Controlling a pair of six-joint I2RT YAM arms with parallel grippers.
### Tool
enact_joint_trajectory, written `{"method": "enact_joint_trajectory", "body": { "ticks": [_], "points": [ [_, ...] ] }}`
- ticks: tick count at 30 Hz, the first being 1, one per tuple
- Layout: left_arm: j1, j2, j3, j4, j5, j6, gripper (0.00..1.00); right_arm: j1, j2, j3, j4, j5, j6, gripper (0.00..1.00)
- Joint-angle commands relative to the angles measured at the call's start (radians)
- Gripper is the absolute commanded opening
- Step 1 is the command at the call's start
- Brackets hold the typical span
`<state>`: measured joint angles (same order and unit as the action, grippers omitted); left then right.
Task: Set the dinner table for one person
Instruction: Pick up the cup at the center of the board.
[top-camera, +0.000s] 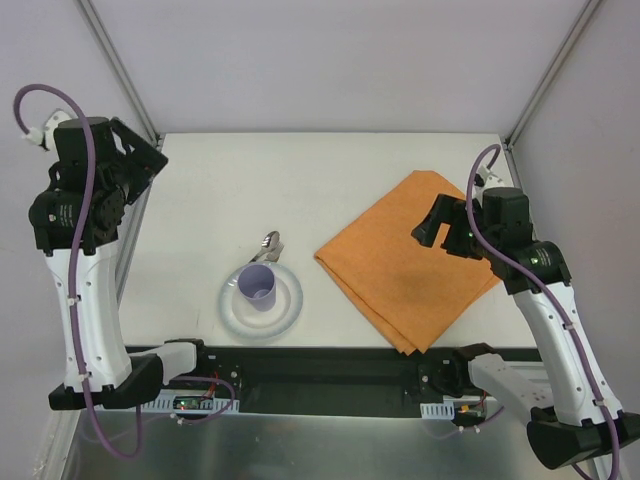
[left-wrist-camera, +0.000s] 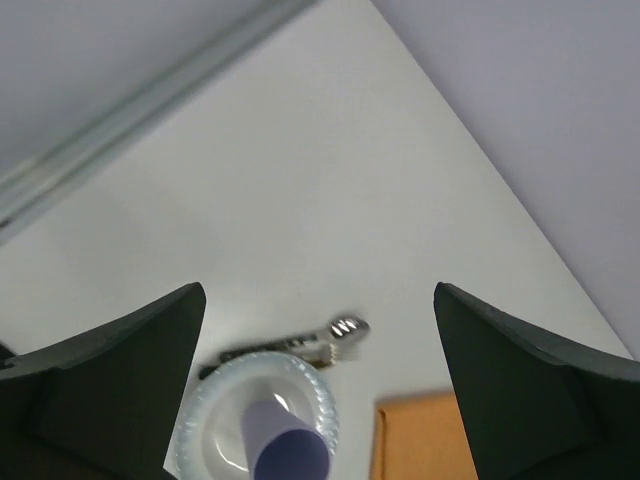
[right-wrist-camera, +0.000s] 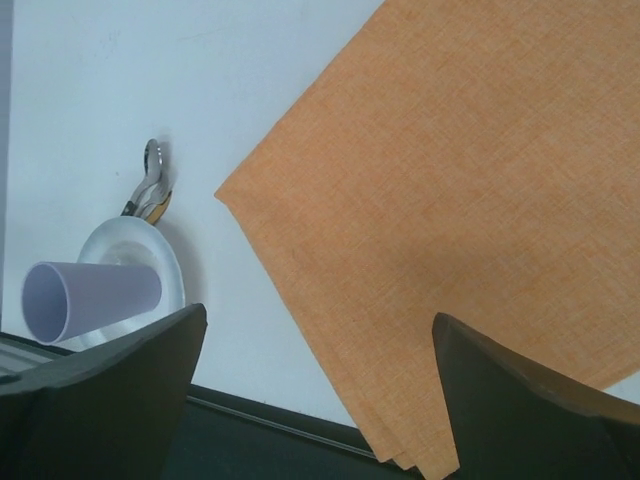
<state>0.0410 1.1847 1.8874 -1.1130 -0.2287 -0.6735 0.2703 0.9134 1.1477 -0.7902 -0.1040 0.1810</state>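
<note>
Both sets of my fingers stand wide apart, holding nothing. My left gripper (left-wrist-camera: 315, 305) hovers high by the left edge of the large flat white tabletop (top-camera: 220, 190), with bare surface below and ahead of it. My right gripper (right-wrist-camera: 318, 318) is above the orange folded cloth placemat (right-wrist-camera: 450, 200). To its left, a round white plate (top-camera: 288, 312) holds a lilac plastic cup (top-camera: 260, 286). Shiny metal cutlery (top-camera: 270, 241) lies at the plate's far rim, the pieces overlapping and hard to count.
</note>
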Motion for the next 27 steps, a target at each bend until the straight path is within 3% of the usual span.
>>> {"method": "enact_joint_trajectory", "body": {
  "ticks": [1, 4, 6, 7, 8, 9, 10, 12, 15, 18, 19, 20, 21, 24, 25, 27],
  "points": [
    [0.010, -0.008, 0.024, -0.397, -0.549, -0.106, 0.99, 0.006, -0.028, 0.007, -0.029, -0.089, 0.006, 1.00],
    [0.010, -0.080, -0.055, -0.365, -0.514, -0.156, 0.99, 0.004, -0.042, 0.001, -0.055, -0.121, -0.011, 1.00],
    [0.010, -0.180, -0.152, -0.290, -0.409, -0.196, 0.99, 0.004, -0.059, -0.012, -0.067, -0.126, -0.003, 1.00],
    [0.010, -0.222, -0.262, -0.133, -0.350, -0.134, 0.99, 0.004, -0.076, -0.019, -0.073, -0.126, 0.003, 1.00],
    [0.010, -0.311, -0.316, -0.045, -0.281, -0.071, 0.99, 0.006, -0.085, -0.031, -0.078, -0.131, 0.005, 1.00],
    [0.010, -0.351, -0.368, 0.046, -0.127, -0.020, 0.99, 0.004, -0.096, -0.035, -0.092, -0.128, 0.005, 0.98],
    [0.010, -0.385, -0.439, 0.102, -0.080, 0.015, 0.99, 0.004, -0.108, -0.037, -0.099, -0.123, 0.006, 0.96],
    [0.010, -0.422, -0.462, 0.128, -0.023, -0.003, 0.89, 0.006, -0.143, -0.051, -0.118, -0.114, 0.006, 0.93],
    [0.010, -0.384, -0.470, 0.085, 0.058, -0.005, 0.70, 0.004, -0.174, -0.071, -0.139, -0.103, 0.011, 0.81],
    [0.010, -0.323, -0.491, 0.047, 0.202, -0.035, 0.37, 0.004, -0.186, -0.082, -0.159, -0.089, 0.011, 0.42],
    [0.010, -0.304, -0.526, 0.041, 0.313, -0.058, 0.17, 0.004, -0.188, -0.082, -0.167, -0.077, 0.014, 0.14],
    [0.011, -0.260, -0.543, 0.033, 0.363, -0.069, 0.05, 0.004, -0.188, -0.082, -0.173, -0.062, 0.024, 0.02],
    [0.010, -0.234, -0.554, 0.009, 0.424, -0.078, 0.00, 0.004, -0.186, -0.083, -0.181, -0.037, 0.029, 0.01],
    [0.008, -0.160, -0.609, -0.002, 0.555, -0.095, 0.00, 0.004, -0.177, -0.100, -0.159, -0.025, 0.043, 0.01],
    [0.008, -0.151, -0.620, -0.004, 0.560, -0.086, 0.02, 0.004, -0.160, -0.105, -0.153, -0.028, 0.044, 0.21],
    [0.008, -0.139, -0.620, -0.002, 0.557, -0.072, 0.28, 0.004, -0.131, -0.106, -0.130, -0.049, 0.048, 0.51]
  ]
}}
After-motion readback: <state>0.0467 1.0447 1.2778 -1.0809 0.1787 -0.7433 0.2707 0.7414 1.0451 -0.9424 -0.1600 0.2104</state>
